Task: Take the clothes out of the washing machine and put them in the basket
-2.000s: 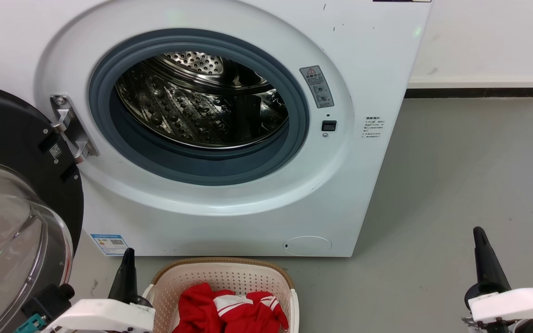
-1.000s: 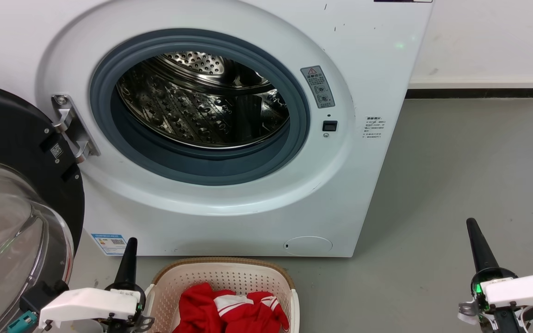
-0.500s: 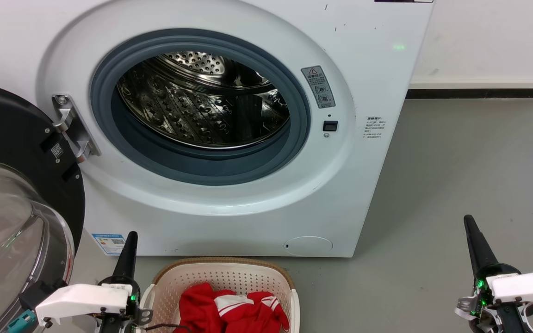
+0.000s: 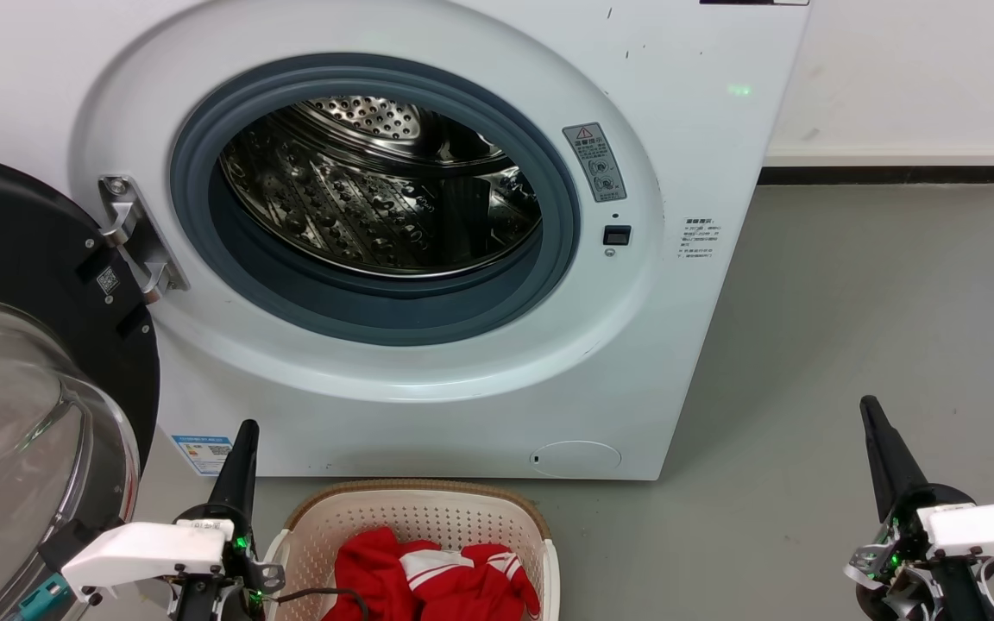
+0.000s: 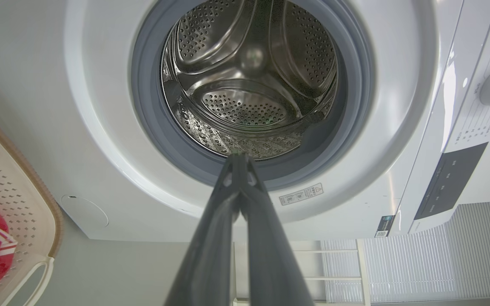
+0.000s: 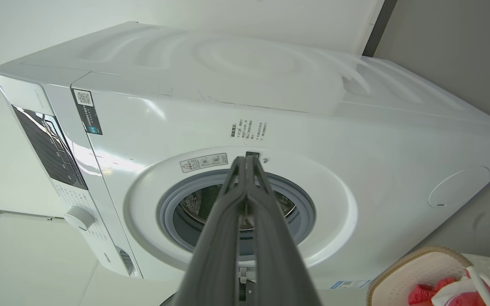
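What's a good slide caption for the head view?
Open washing machine, drum showing no laundry; red clothes in the basket; left gripper and right gripper shut, flanking it.

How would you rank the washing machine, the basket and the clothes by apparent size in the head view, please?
1. washing machine, by far the largest.
2. basket, cut off by the bottom edge.
3. clothes, lying inside the basket, so smaller than it, and also cut off at the bottom.
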{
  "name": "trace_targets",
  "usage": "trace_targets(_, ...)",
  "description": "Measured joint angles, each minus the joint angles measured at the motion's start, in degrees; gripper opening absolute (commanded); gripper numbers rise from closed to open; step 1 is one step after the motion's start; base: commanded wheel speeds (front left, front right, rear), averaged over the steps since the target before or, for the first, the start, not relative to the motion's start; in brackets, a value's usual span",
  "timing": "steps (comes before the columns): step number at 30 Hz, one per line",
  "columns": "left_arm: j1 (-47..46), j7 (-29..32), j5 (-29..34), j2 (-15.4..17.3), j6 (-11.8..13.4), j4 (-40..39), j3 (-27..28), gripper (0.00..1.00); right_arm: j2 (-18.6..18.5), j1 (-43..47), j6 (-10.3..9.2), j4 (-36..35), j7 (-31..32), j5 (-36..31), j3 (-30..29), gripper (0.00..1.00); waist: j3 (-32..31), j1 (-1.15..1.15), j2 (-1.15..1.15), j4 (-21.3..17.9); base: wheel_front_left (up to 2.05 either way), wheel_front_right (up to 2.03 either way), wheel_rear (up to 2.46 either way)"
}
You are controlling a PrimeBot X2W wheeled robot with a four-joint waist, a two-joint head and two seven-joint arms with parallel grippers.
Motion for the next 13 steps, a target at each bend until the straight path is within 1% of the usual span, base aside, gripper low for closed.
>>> trace_targets(13, -0.78, 1.27, -5.75, -0.07, -0.48, 0.62, 0.36, 0.0, 0.0, -0.72, 0.0, 0.81, 1.42, 5.68, -0.11, 0.0, -0.02, 0.0, 0.0, 0.07, 0.0, 0.0, 0.0)
